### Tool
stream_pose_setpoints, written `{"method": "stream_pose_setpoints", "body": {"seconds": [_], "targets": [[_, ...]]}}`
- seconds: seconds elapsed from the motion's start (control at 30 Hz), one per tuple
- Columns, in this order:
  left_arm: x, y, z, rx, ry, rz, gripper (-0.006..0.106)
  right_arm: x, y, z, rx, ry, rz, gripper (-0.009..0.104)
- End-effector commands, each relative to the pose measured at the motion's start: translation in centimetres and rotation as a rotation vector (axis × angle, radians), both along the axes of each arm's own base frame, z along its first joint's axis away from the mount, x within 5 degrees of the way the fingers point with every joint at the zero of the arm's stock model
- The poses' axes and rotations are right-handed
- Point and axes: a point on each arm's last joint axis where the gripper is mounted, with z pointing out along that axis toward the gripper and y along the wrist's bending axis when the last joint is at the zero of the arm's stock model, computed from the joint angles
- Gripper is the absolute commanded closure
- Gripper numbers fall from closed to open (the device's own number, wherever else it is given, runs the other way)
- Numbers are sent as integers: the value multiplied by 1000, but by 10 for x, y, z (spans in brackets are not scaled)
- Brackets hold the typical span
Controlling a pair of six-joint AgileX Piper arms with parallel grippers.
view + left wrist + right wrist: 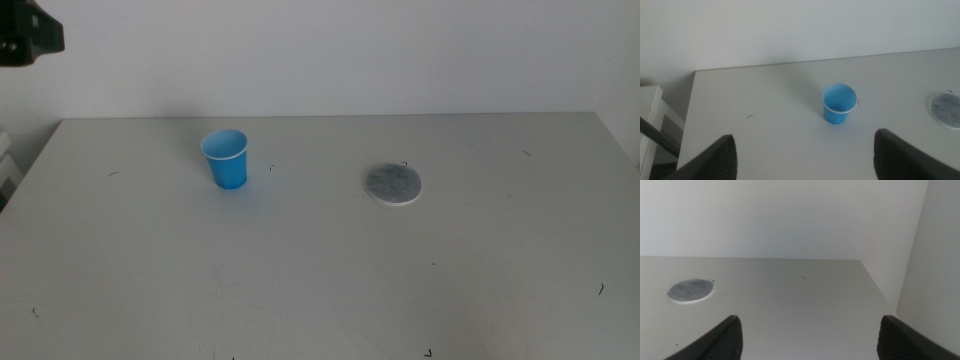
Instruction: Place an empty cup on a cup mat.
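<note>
- firstly, the cup (pixel 226 159): small, bright blue, tapered, with a thin white rim and blue inside; it is set upright and nothing is seen in it; it is placed on the grey table (pixel 300 270), left of centre in the middle view.
- the cup mat (pixel 393 184): flat round disc, mottled grey top, white edge; it is laid flat on the table, well apart from the cup, to its right.
- the left gripper (pixel 805 155): it is held above the table with the cup ahead of it between the jaw lines; jaws are spread wide, nothing is held or touched.
- the right gripper (pixel 807 337): it is held over the table's right part, the cup mat ahead and off to one side; jaws are spread wide, nothing is gripped.
- only a dark part of the left arm is shown in the middle view, at the top-left corner.
</note>
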Motion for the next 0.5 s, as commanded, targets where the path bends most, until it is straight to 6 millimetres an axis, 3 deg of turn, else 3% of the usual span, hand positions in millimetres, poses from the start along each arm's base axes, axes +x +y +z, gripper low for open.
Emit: {"method": "stream_pose_setpoints", "body": {"seconds": [0.0,0.27,0.47], "targets": [[5,-2,28,-31,-61,0,-4,-2,0,11,-23,-108,2,1],[43,-8,47,-58,-18,-17,-4,-2,0,11,-23,-108,2,1],[74,-11,29,-54,98,-21,-4,-2,0,11,-23,-108,2,1]]}}
